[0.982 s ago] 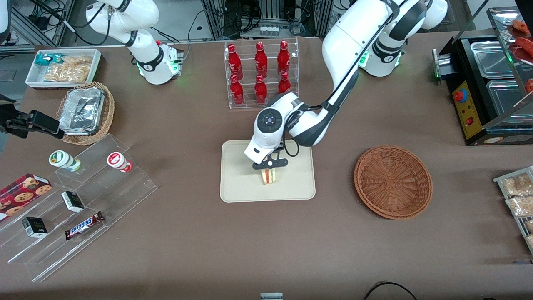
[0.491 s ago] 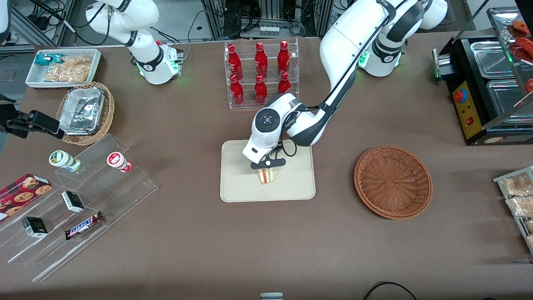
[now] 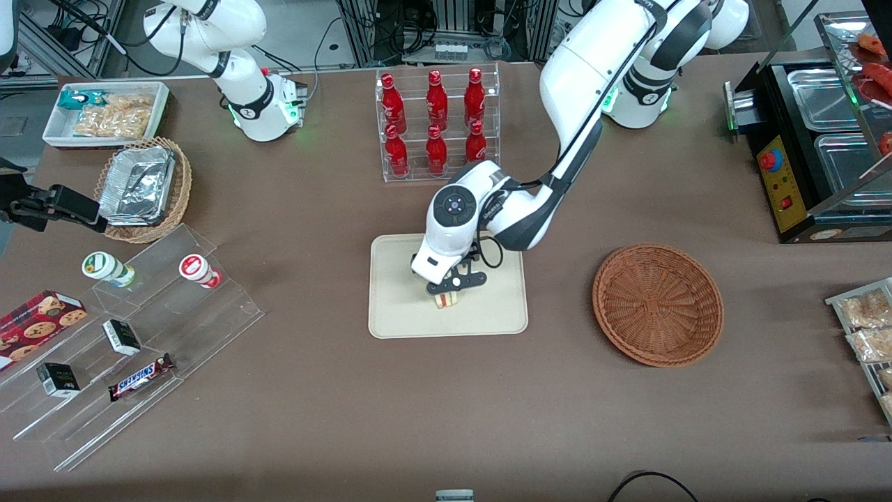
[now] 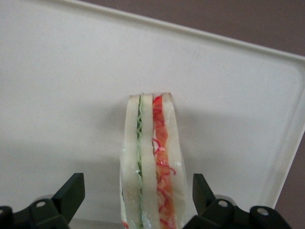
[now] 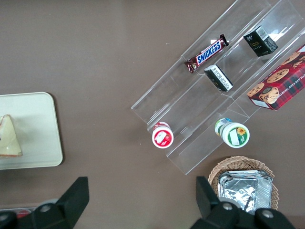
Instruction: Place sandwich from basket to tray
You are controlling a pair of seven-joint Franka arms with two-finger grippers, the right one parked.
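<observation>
White-bread sandwich [image 4: 152,167] on tray [image 4: 62,95], red-green layers; tool [image 4: 138,202] open astride

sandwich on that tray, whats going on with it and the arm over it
The left arm has moved a sandwich from the reddish-brown basket to the beige tray. The sandwich now stands on its edge on the tray, filling layers showing. The gripper is right above it with its fingers spread open on either side, clear of the bread, so it looks released. The basket, toward the working arm's end of the table, has nothing in it.
</observation>
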